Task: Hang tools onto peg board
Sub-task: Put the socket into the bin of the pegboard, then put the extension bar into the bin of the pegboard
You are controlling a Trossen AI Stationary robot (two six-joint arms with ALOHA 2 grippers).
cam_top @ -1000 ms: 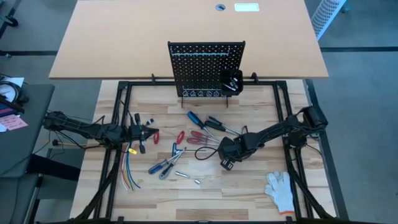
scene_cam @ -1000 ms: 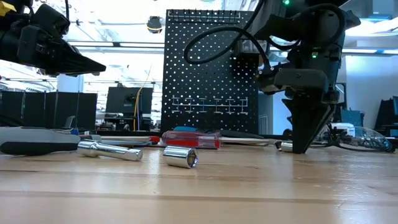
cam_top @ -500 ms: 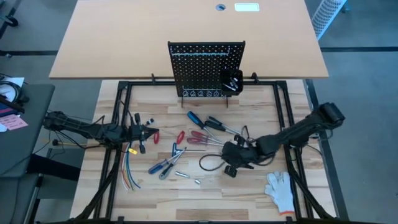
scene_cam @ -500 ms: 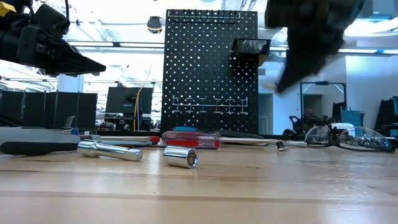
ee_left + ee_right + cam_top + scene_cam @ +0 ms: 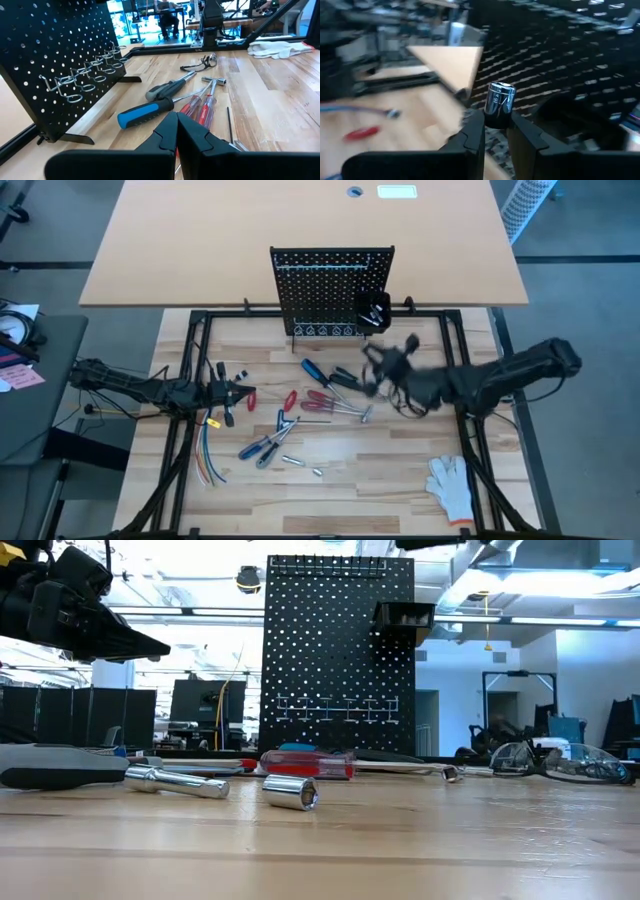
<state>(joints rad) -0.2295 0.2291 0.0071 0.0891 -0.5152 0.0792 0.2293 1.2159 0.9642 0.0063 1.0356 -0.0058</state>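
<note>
Tools: red-, blue- and black-handled screwdrivers (image 5: 322, 385) and small silver bits lie scattered on the table's middle, at about six o'clock from the board; none hangs yet.
Peg board: upright black square metal panel (image 5: 325, 280) full of small holes, at twelve o'clock on the table's far edge, with a small black bin (image 5: 372, 311) at its lower right.
Right gripper: raised over the table at about three o'clock of centre (image 5: 385, 365), its fingers clamped on a short shiny silver socket (image 5: 499, 100), which points toward the board and bin.
Left gripper: fully closed and empty, waiting at nine o'clock (image 5: 240, 395), just beside a bundle of coloured wires (image 5: 208, 455).
Doing the step well: my judgement is that the socket suits the bin, not a hook; bring it squarely above the bin's mouth, lower it slowly, and release only once it sits inside.
Surface: pale wooden slatted table (image 5: 400, 480); a white glove (image 5: 450, 485) lies at five o'clock.
Room: an open workshop behind, with bright ceiling lights, monitors and benches.
</note>
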